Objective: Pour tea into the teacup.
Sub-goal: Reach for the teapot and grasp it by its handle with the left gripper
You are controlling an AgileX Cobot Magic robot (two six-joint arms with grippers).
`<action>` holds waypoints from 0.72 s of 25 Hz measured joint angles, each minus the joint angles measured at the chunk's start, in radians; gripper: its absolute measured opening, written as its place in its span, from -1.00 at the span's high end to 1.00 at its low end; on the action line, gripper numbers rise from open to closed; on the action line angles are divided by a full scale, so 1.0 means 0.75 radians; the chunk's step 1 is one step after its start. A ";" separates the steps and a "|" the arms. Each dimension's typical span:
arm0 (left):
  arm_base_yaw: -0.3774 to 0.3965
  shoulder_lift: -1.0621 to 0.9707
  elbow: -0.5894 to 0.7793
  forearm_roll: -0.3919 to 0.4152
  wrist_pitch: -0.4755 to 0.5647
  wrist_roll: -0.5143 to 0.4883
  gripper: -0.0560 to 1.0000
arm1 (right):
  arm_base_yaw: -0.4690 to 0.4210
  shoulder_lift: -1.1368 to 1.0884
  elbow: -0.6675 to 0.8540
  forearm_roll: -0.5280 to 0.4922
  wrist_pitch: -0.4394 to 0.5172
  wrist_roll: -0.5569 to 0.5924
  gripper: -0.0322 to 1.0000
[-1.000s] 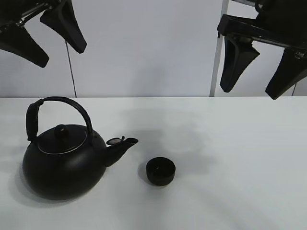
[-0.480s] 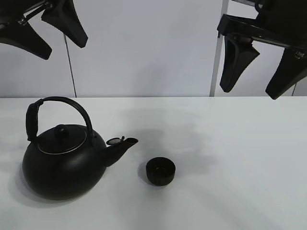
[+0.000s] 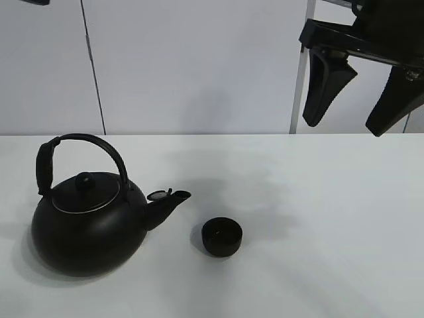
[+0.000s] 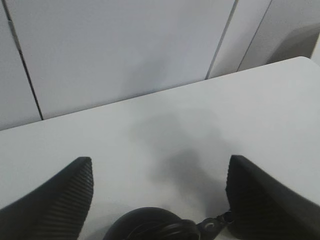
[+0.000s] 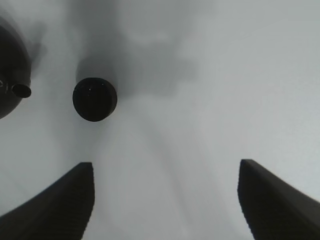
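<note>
Zero progress as far as I can judge: kettle (image 3: 86, 225) sits upright on the counter (image 3: 331, 232), lid on, nobody holding it. Cup (image 3: 222, 236) stands upright just beside the spout (image 3: 173, 197), apart from it, toward the counter's middle. Its inside is too dark to tell if any tea is in it. All steps left: grasp the handle (image 3: 79, 142), lift, tip the spout over the cup, pour, set down.

Left hand (image 4: 159, 160) is out of the high view; its wrist view shows the fingers spread wide, nothing between them, with the handle top just below and the wall beyond. Looks lined up over the kettle, not touching.

Right hand (image 3: 343, 126) hangs high at the back right, well apart from both items, fingers spread and empty. Its wrist view looks down on the bare counter with the cup off to one side.
</note>
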 joint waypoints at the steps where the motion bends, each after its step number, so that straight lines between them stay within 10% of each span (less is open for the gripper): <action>1: 0.000 -0.052 0.059 -0.031 -0.048 0.049 -0.12 | 0.000 0.000 0.000 0.000 -0.001 0.000 -0.12; 18: 0.000 -0.238 0.398 -0.193 -0.290 0.266 -0.12 | 0.000 0.000 0.000 0.000 -0.019 0.000 -0.12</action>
